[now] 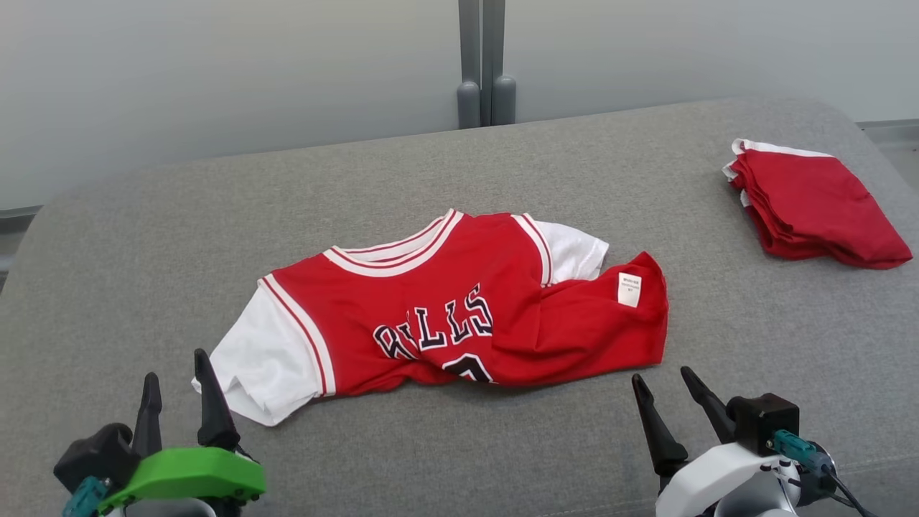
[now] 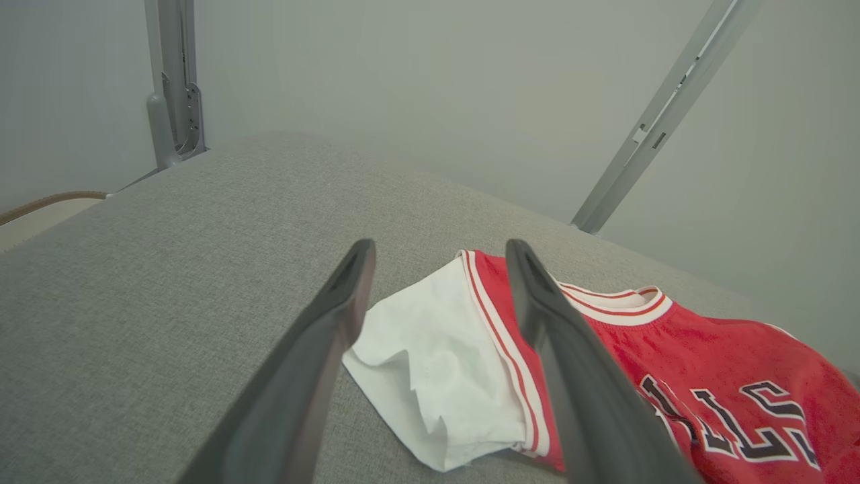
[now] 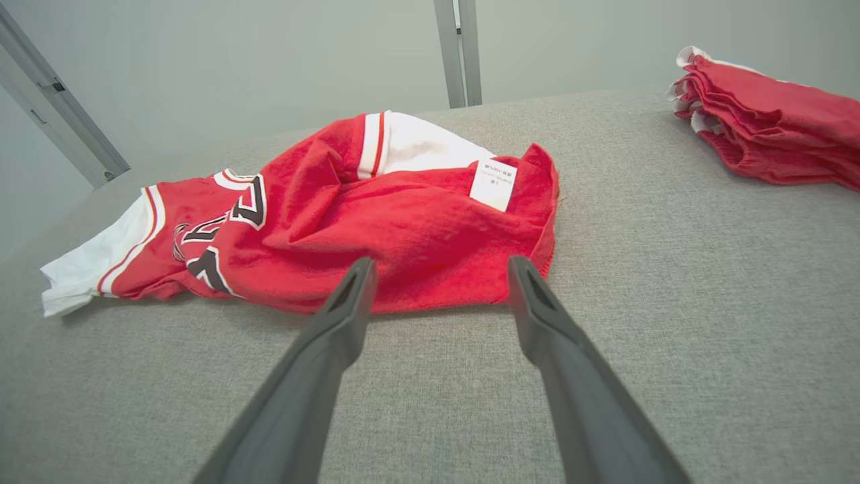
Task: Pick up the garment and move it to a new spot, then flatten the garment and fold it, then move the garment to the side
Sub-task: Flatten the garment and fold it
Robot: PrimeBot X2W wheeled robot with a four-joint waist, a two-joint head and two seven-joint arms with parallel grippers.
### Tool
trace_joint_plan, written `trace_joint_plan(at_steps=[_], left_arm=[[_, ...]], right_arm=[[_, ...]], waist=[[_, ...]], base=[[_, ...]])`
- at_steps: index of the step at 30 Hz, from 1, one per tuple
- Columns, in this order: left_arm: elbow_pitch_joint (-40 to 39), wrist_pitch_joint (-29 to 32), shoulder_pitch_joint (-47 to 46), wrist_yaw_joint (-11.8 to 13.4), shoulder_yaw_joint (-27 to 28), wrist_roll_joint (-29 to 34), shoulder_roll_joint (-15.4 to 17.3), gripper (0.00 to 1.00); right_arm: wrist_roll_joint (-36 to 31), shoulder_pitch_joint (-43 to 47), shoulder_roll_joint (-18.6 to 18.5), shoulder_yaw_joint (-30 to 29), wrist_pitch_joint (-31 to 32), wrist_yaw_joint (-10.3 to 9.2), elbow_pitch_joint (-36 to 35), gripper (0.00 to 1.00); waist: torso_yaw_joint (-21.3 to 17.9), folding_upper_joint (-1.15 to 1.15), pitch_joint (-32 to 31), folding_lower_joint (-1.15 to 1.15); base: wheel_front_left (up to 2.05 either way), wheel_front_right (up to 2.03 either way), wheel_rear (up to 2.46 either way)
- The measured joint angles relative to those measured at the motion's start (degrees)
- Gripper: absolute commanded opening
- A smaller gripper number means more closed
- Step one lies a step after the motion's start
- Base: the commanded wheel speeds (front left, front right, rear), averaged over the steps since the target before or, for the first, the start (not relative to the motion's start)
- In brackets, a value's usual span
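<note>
A red basketball jersey with white sleeves and dark lettering, the garment [image 1: 459, 316], lies crumpled in the middle of the grey padded surface, its lower part folded over so a white label shows. My left gripper [image 1: 178, 375] stands open just in front of the garment's white left sleeve [image 2: 437, 356], with nothing between its fingers. My right gripper [image 1: 662, 379] stands open just short of the garment's [image 3: 403, 222] folded red hem, also empty.
A folded stack of red cloth [image 1: 811, 205] lies at the far right of the grey surface [image 1: 143, 244]; the same red stack [image 3: 772, 121] shows in the right wrist view. Grey metal posts [image 1: 482, 64] rise behind the far edge, in front of a pale wall.
</note>
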Motion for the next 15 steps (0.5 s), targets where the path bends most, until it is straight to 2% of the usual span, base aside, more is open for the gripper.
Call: trace_joint_plan(at_steps=[5,10,15], left_arm=[[-7.1,-0.1,4.6,-4.3,4.4,6.9,-4.5,1.0],[-13.1,-0.1,8.0,-8.9,7.7,13.9,-7.0,1.0],[-14.1,-0.1,11.8,-10.7,8.3,18.2,-7.9,1.0]], right_arm=[[0.0,0.5,0.0,-1.0,0.0,0.0,0.1,1.0],[0.0,0.5,0.0,-1.8,0.0,0.0,0.4,1.0],[0.0,1.1,0.0,-2.4,-0.5,0.0,1.4,1.0]], waist=[[1.3,0.0,-0.7,0.0],[2.7,0.0,-1.2,0.0],[3.7,0.0,-1.8,0.0]], base=[[0.0,0.0,0.0],[0.0,0.0,0.0],[0.0,0.0,0.0]])
